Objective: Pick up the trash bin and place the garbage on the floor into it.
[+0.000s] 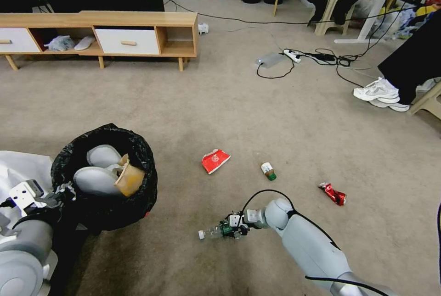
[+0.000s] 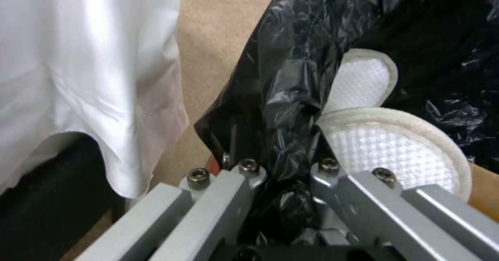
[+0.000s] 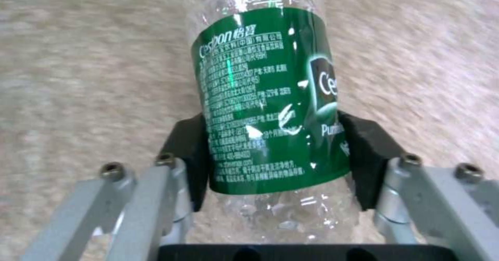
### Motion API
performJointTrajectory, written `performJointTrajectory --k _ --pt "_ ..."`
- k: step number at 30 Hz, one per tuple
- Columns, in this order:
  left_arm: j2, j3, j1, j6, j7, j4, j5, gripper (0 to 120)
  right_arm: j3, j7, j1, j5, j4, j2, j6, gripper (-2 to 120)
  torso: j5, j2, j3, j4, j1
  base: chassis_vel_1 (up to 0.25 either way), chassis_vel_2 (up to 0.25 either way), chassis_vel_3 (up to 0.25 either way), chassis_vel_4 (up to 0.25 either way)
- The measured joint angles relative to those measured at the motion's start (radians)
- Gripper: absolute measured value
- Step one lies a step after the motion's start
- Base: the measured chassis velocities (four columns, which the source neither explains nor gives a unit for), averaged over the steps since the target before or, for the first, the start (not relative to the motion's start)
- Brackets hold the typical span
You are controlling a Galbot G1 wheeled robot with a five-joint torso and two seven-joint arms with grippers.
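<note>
Right gripper point(image 3: 275, 152), low over open carpet point(image 1: 285, 117), has its pads closing on the green-labelled clear bottle point(image 1: 212, 231). Left gripper point(image 2: 286, 175) pinches the trash bin point(image 1: 104, 177) rim at the robot's left. Red carton point(image 1: 215, 160), small bottle point(image 1: 268, 170) and crushed can point(image 1: 333, 193) lie apart ahead.

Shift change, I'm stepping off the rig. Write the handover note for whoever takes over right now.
Left gripper: shut on the trash bin rim, pinching the black bag at the robot's left.
Right gripper: closing on the clear bottle with the green label, low over the floor.
Done: slippers and a brown paper box already lie in the bin.
Left: drop in the green-labelled bottle, then collect the red carton, the small bottle and the crushed red can, all on the carpet ahead.
</note>
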Motion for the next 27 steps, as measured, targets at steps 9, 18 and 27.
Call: performJointTrajectory --k 9,18,27 --pt "0.016 0.048 0.01 -0.005 0.011 0.006 0.034 4 0.029 0.102 -0.023 0.164 0.133 -0.043 -0.032 29 0.0006 0.0 0.0 0.0002 0.0 0.0 0.0 0.0 0.0" --pt "0.07 0.135 0.026 -0.011 0.023 0.026 0.065 4 0.101 0.235 -0.128 0.448 0.451 -0.201 -0.054 23 0.0005 0.0 0.0 -0.0002 0.0 0.0 0.0 0.0 0.0" --pt "0.132 0.208 0.053 0.006 0.028 0.03 0.033 4 0.197 0.316 -0.215 0.655 0.683 -0.278 0.062 23 0.0004 0.0 0.0 0.0 0.0 0.0 0.0 0.0 0.0"
